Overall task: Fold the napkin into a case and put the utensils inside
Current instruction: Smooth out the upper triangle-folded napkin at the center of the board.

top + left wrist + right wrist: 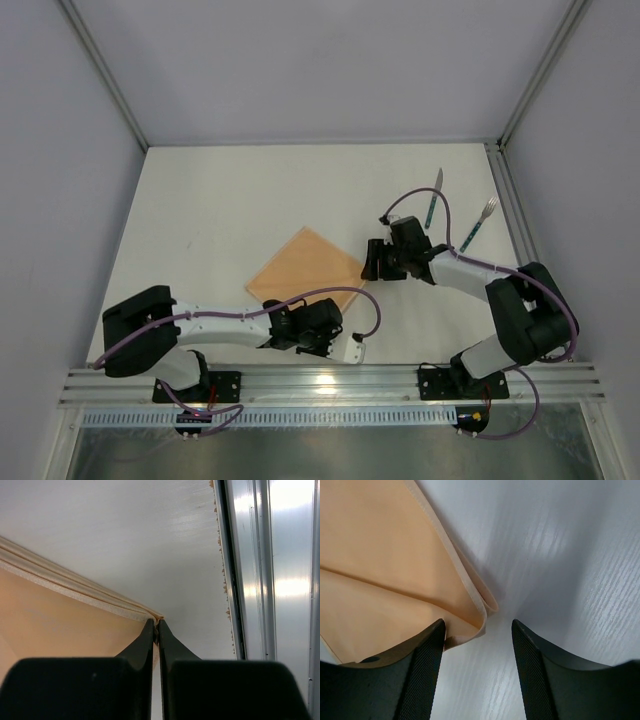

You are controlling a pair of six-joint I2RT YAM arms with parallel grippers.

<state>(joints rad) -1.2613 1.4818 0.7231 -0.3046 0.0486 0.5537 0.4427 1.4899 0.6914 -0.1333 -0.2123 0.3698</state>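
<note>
Left gripper [156, 629] is pinching napkin [55, 625] corner between closed jaws. Right gripper [478, 626] is gaping, holding nothing, a corner lying just inside its fingers. Likely risk: lone pull skewing the folded layers.

I can't read any text, label, brand or number in my three views: nothing on the napkin [305, 265], nothing on the rail [330, 380] just beside it.
</note>
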